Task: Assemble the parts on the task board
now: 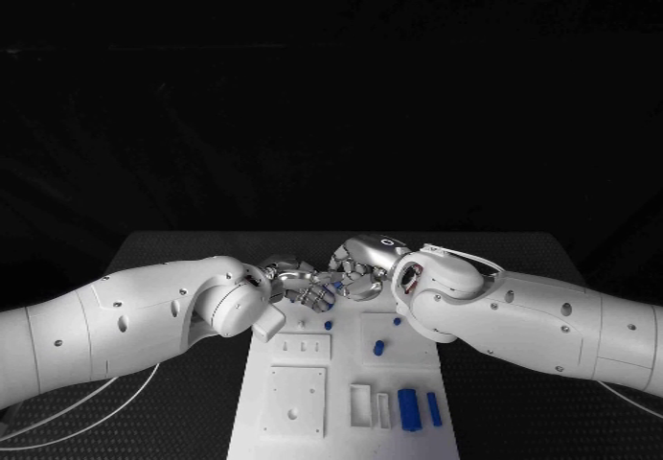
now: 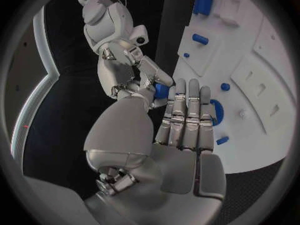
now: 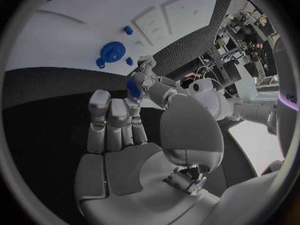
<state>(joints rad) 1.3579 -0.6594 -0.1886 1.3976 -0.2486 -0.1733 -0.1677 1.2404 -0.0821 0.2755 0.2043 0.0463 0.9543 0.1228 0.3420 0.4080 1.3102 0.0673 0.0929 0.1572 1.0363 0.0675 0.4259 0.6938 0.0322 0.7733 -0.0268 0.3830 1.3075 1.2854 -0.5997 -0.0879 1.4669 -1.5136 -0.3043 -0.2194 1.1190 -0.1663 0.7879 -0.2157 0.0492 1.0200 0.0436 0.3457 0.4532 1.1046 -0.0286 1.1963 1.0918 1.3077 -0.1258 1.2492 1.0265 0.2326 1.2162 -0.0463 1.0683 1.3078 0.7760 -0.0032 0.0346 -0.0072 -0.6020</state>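
The right robot hand and the left robot hand (image 1: 293,278) meet around a small blue part (image 2: 162,90) above the board's (image 1: 297,402) far end, with several parts (image 1: 409,407) lying loose, so assembly looks early.

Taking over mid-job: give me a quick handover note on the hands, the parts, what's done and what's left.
Left hand and right hand meet over the far end of the task board. A small blue part sits between their fingers; I cannot tell which hand holds it.
On the board: a round blue part, four small parts, and two long parts at the near end.
Done: unclear which parts are seated.
Left: place the lifted part, then probably the long ones.
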